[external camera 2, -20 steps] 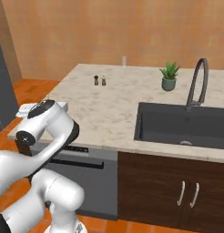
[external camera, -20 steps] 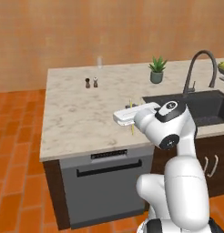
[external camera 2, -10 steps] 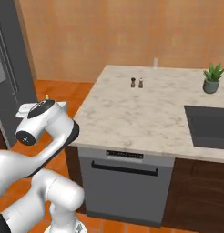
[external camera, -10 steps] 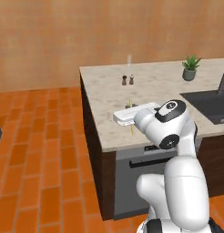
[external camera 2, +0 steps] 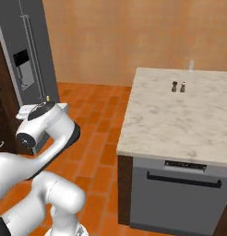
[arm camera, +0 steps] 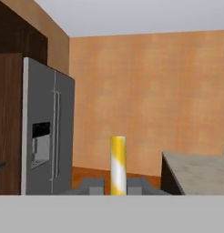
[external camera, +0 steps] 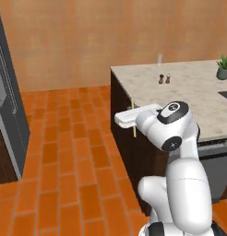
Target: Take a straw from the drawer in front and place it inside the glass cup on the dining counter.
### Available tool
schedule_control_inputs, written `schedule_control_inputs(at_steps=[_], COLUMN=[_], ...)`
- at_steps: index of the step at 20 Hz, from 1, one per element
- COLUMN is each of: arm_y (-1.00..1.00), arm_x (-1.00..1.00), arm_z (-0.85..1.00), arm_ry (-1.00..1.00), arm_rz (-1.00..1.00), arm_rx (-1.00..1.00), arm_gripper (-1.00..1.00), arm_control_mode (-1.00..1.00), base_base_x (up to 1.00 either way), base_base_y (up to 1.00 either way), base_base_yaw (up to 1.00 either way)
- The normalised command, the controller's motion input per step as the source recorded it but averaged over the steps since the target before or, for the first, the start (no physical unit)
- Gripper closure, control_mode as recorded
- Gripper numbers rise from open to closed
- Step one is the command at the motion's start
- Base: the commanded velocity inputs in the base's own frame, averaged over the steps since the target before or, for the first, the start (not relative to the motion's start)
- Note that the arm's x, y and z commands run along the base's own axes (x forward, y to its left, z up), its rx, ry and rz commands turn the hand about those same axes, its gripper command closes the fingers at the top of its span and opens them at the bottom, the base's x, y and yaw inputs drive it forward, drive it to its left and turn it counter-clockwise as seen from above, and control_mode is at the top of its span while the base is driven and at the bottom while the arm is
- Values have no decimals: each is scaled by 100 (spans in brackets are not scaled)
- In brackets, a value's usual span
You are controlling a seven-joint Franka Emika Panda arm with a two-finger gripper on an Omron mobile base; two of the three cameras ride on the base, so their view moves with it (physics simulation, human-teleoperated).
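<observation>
**Straw in gripper, off the counter's corner**

Fridge (arm camera: 48,132), grey and tall, is the biggest thing we see, against the orange wall on the left. Counter (external camera: 189,97) comes next: beige veined marble on a dark base, with a grey dishwasher front (external camera 2: 180,193) under its near edge. Our arm (external camera: 173,133) stands over the brick floor by the counter's near corner, hand stretched level, away from the top.

Gripper (arm camera: 116,185) is closed on the straw (arm camera: 118,164), both tips pinching it near its middle. We see the straw upright, pale yellow, poking out above and below the hand in the left base view (external camera: 133,120).

Cup (external camera: 159,58) sits at the counter's far edge, well apart from the straw. Two small dark shakers (external camera: 164,79) stand side by side, a little nearer to us than the cup.
</observation>
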Motion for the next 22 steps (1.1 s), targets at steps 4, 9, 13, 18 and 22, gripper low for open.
schedule_control_inputs(at_steps=[4, 9, 13, 18, 22], arm_y=[0, 0, 0, 0, 0], arm_x=[0, 0, 0, 0, 0], arm_z=[0, 0, 0, 0, 0], arm_ry=[0, 0, 0, 0, 0], arm_rz=[0, 0, 0, 0, 0], arm_rx=[0, 0, 0, 0, 0], arm_gripper=[100, 100, 100, 100, 100], arm_control_mode=[100, 100, 100, 100, 100], base_base_x=[94, 100, 100, 100, 100], base_base_y=[100, 74, 34, 0, 0], base_base_yaw=[-2, -7, -4, -8, -10])
